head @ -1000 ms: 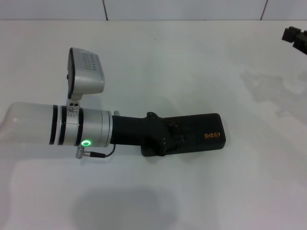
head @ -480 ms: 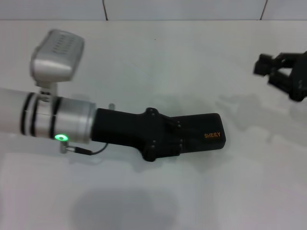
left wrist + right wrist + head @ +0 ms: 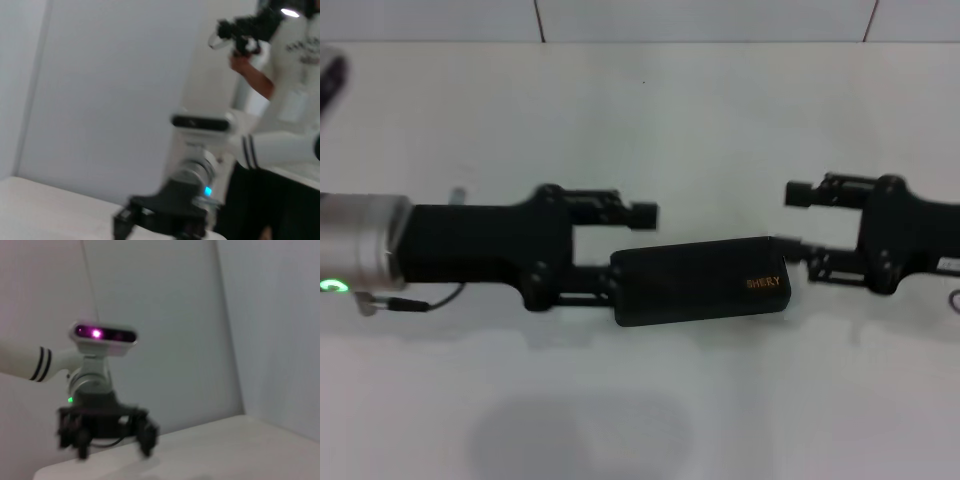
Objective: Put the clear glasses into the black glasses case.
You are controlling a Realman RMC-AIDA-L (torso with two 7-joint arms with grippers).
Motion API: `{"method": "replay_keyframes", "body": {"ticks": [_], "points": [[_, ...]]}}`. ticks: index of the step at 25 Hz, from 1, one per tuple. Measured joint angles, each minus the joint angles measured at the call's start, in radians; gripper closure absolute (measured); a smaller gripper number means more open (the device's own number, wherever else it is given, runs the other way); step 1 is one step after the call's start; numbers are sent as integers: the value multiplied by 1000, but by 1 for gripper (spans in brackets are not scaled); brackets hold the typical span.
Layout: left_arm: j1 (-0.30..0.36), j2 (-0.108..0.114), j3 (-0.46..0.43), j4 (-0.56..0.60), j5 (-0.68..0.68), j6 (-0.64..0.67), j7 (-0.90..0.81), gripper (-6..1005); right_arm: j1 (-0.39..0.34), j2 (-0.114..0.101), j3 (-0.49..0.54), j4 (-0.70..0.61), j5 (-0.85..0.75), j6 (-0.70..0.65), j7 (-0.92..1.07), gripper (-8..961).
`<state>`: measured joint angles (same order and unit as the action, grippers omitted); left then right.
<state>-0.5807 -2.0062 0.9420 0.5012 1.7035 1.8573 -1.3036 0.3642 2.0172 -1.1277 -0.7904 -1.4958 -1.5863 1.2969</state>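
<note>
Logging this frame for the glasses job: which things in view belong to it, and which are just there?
Belongs to the job:
- matte black oblong glasses case, shut, lying on the table
- left hand, open, well above the case's left end
- right hand, open, well above its right end

Just there:
- white table

No clear glasses show.

Left pincer (image 3: 635,245) and right pincer (image 3: 802,232) held well above both ends of shut black glasses case (image 3: 700,281).

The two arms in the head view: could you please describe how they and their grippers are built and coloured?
The left gripper is matte black and angular, with two straight parallel fingers, on a black housing joined to a silver wrist ring with a green light and a thin black cable. The right gripper is the same matte black two-fingered build. The left wrist view shows the right arm as white with black bands.
</note>
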Motion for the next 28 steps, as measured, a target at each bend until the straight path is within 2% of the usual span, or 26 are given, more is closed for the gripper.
{"method": "replay_keyframes", "body": {"ticks": [3, 9, 13, 28], "points": [[28, 10, -24, 1, -19, 5, -16, 413, 2, 2, -44, -9, 5, -6, 29, 388], [39, 25, -25, 3, -19, 8, -16, 251, 24, 7, -137, -13, 48, -32, 41, 174], [43, 26, -25, 3, -15, 4, -12, 257, 37, 6, -154, -13, 82, -49, 41, 84], [56, 19, -25, 2, -12, -18, -11, 264, 48, 3, -148, 9, 123, -33, 9, 86]]}}
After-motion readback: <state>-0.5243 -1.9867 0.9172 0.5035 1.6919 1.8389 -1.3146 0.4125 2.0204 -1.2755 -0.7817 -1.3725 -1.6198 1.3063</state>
